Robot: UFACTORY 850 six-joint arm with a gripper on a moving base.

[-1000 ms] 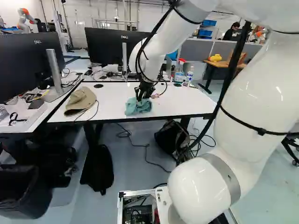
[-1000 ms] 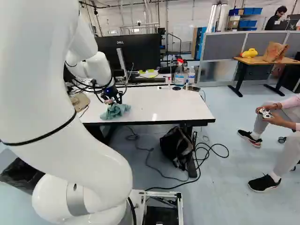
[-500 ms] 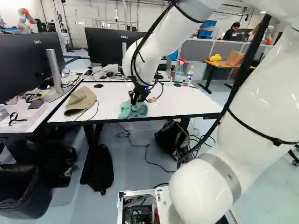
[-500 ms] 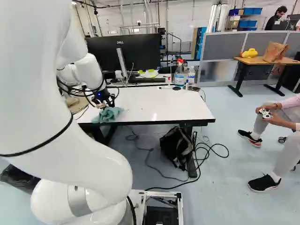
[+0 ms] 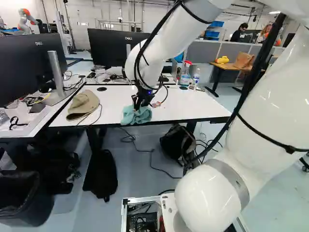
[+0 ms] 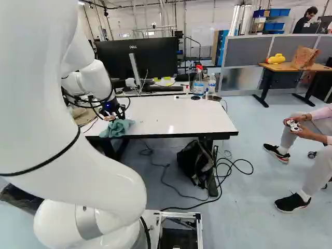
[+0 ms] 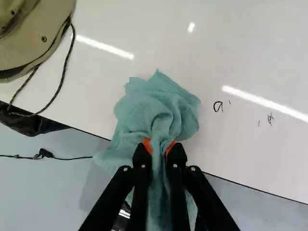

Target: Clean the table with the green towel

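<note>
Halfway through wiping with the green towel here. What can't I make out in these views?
- Table surface under the towel: wrist view, covered by the cloth.
- Part of the towel at the gripper: wrist view, behind its fingers.
- Faintest marks: wrist view, too small to read.
- Whole hat: wrist view, cut off by the edge; right base view, partly behind the arm.

Robotics lab with office desks, monitors (image 5: 118,48), another robot (image 5: 24,20), grey partitions (image 6: 246,51), exposed electronics (image 5: 142,220)
</note>
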